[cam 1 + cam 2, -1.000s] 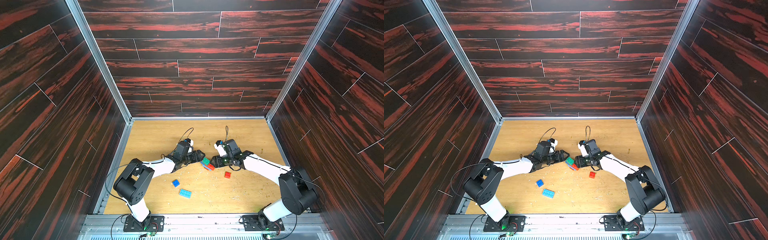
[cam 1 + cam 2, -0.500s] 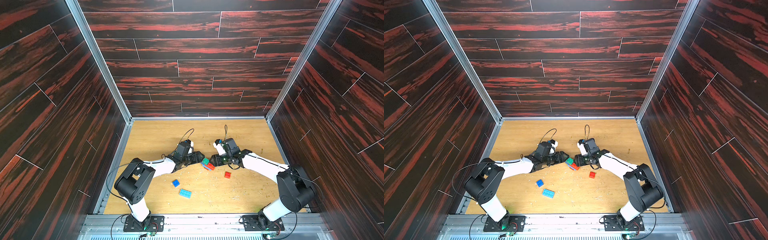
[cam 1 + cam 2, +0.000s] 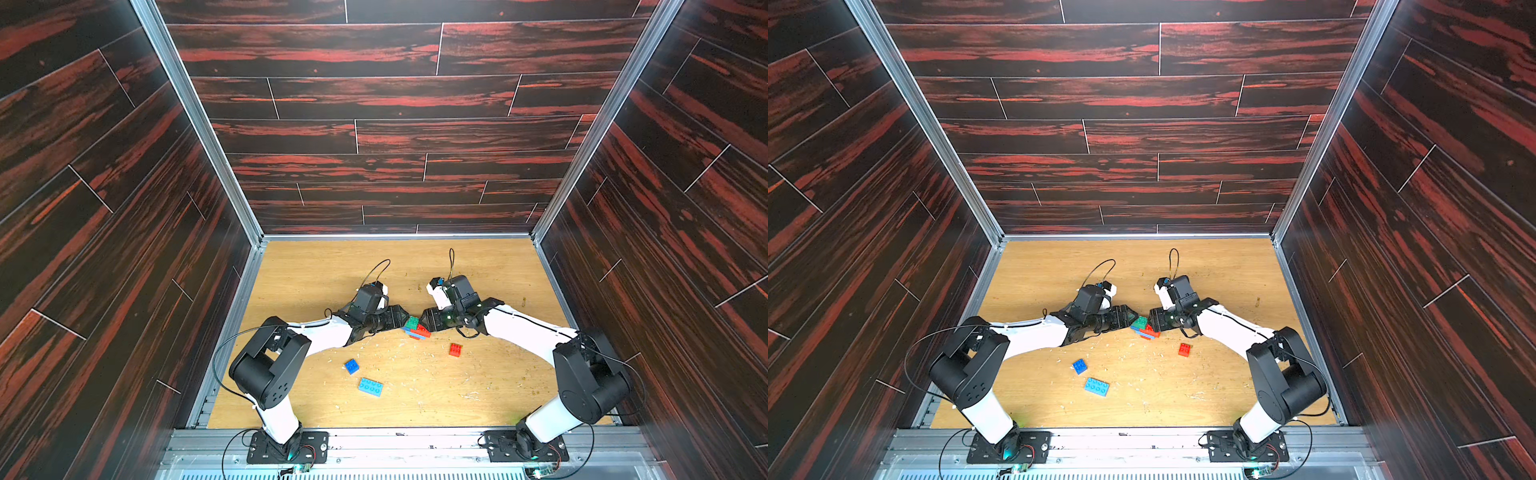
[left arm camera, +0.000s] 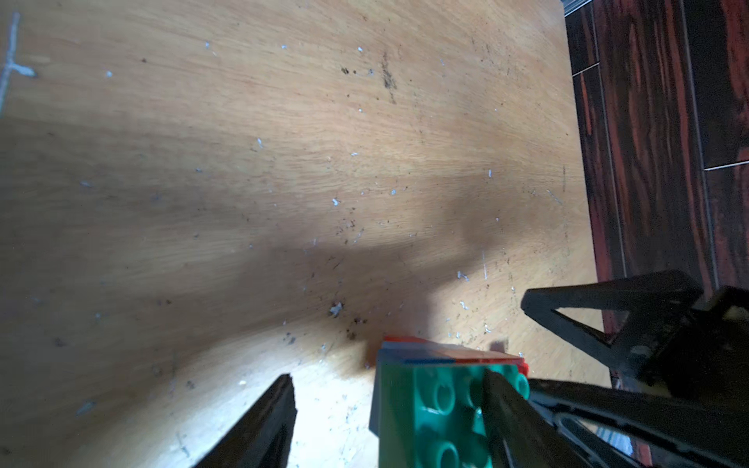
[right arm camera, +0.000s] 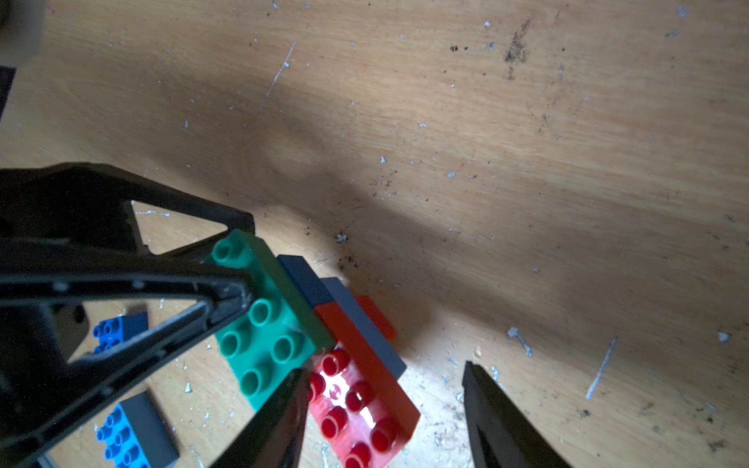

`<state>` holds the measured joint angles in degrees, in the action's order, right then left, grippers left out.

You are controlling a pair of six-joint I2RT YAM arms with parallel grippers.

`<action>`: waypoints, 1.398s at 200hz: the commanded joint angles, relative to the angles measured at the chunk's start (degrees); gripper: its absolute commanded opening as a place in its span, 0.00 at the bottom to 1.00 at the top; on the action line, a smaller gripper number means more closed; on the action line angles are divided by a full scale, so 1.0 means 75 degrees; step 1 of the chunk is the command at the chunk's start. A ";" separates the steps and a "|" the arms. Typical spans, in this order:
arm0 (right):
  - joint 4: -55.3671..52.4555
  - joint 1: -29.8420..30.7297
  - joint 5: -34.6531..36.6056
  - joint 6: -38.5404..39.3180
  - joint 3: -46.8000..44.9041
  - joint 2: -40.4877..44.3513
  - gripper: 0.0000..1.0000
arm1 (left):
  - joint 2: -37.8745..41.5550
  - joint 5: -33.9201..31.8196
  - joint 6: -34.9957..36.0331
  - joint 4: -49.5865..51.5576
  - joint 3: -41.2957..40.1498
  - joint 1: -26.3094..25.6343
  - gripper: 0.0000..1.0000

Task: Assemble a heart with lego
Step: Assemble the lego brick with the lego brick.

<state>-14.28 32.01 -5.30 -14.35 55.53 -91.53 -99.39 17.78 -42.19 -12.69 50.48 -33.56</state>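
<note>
Clearance was tightest at mid-table, where the left gripper (image 3: 402,320) and right gripper (image 3: 424,325) stood tip to tip over the heart (image 3: 415,329), a stepped cluster of green, dark-blue and red bricks lying on the wood. The left gripper's jaws were spread: one finger (image 4: 502,417) lay on the green brick (image 5: 263,336), the other apart from it. The right gripper's jaws were spread too, straddling the red brick (image 5: 356,409) with a gap on one side. Nearer the arm bases lay a loose red square (image 3: 455,349), a dark-blue square (image 3: 351,366) and a light-blue oblong (image 3: 370,386), well apart. Bare board stretched toward the back wall (image 3: 374,124). The table (image 3: 478,399) was pale, scratched wood flecked with white chips, boxed in by dark red-streaked panels.
</note>
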 commanded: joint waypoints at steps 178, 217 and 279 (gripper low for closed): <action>0.0050 -0.0126 0.0040 -0.0020 -0.0952 0.0356 0.53 | 0.0328 -0.0516 0.1781 0.2430 0.0806 -0.0447 0.77; 0.0229 -0.0127 -0.0123 -0.0013 -0.1065 0.0321 0.53 | 0.0127 -0.0763 0.2293 0.3128 0.0969 -0.0623 0.77; 0.0240 -0.0121 -0.0343 -0.0007 -0.0983 0.0227 0.52 | -0.0472 -0.1300 0.2591 0.3898 0.1468 -0.0728 0.77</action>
<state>-11.18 31.09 -6.52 -14.55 48.80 -89.03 -98.21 10.41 -25.47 8.73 60.12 -38.24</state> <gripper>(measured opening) 0.520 0.774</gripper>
